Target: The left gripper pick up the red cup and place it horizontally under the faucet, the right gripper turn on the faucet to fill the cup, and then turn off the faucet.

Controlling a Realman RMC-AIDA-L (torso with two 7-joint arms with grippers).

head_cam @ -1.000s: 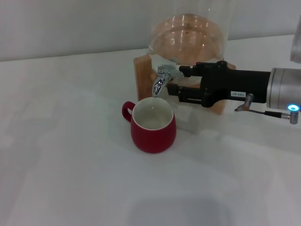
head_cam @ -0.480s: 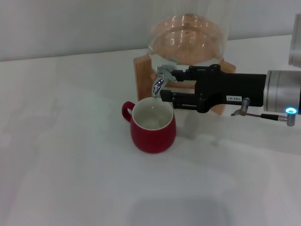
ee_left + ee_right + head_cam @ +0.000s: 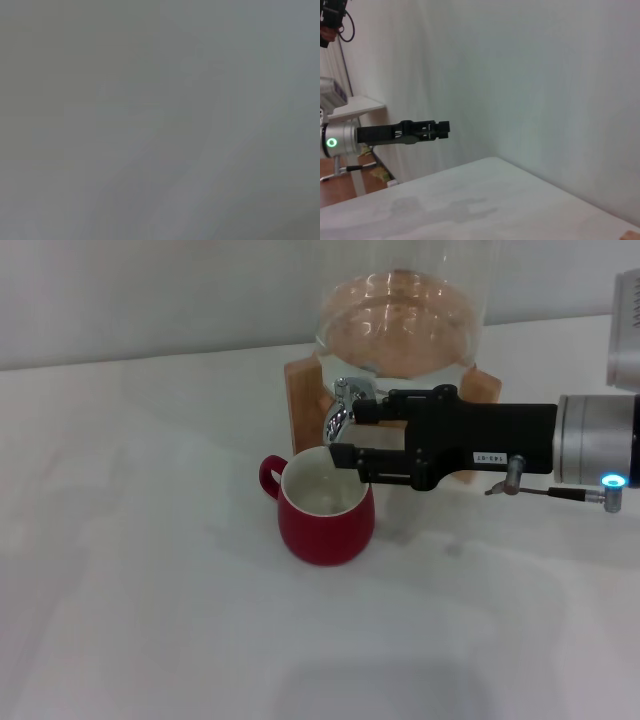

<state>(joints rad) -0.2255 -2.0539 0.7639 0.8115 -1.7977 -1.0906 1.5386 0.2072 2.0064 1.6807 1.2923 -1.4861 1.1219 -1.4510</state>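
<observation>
The red cup [image 3: 326, 508] is standing upright on the worktop [image 3: 150, 570], mouth up, directly under the small chrome faucet [image 3: 343, 408].

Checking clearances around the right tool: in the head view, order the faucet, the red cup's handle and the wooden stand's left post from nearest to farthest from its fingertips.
1. Faucet, right at the right tool tips.
2. Wooden stand's left post, behind the faucet.
3. Red cup handle, on the cup's left side.

Lab-like test setup: bare white table [image 3: 150, 620], plain white wall [image 3: 545, 90].
</observation>
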